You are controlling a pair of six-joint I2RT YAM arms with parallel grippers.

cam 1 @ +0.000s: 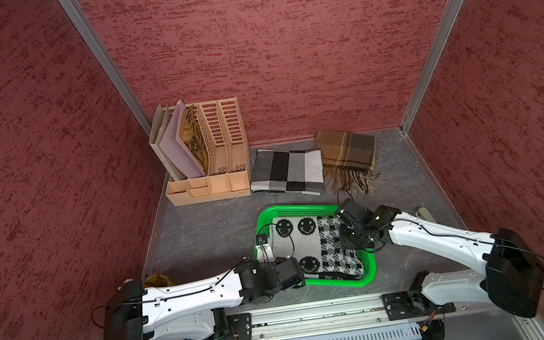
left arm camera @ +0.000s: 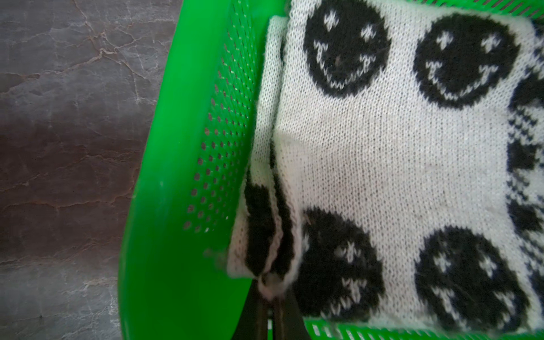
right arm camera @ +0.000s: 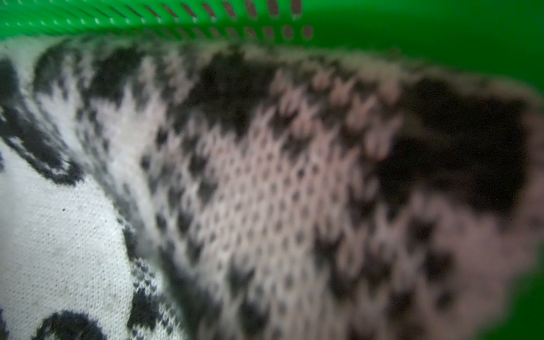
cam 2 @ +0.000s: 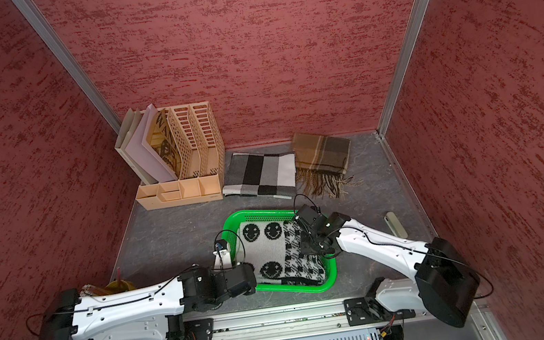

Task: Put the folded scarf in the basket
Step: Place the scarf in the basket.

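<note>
At the basket's (cam 1: 279, 209) left wall, the left tool (left arm camera: 272, 297) is clamped tight on a corner of the folded scarf (cam 1: 304, 245). The scarf lies inside the basket and covers most of its floor. At the basket's right wall, the right tool (cam 1: 348, 241) stands nearly closed. Fabric rises toward it, so a pinch is judged likely. Recommendation: open both tools together, then lift straight up past the rim, lest the knit snag.

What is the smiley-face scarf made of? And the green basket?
The scarf looks like soft knitted yarn, maybe wool or acrylic: tiny stitch loops show and it is slightly fuzzy. The basket looks like hard, glossy plastic: a smooth shiny rim and moulded rows of little holes.
</note>
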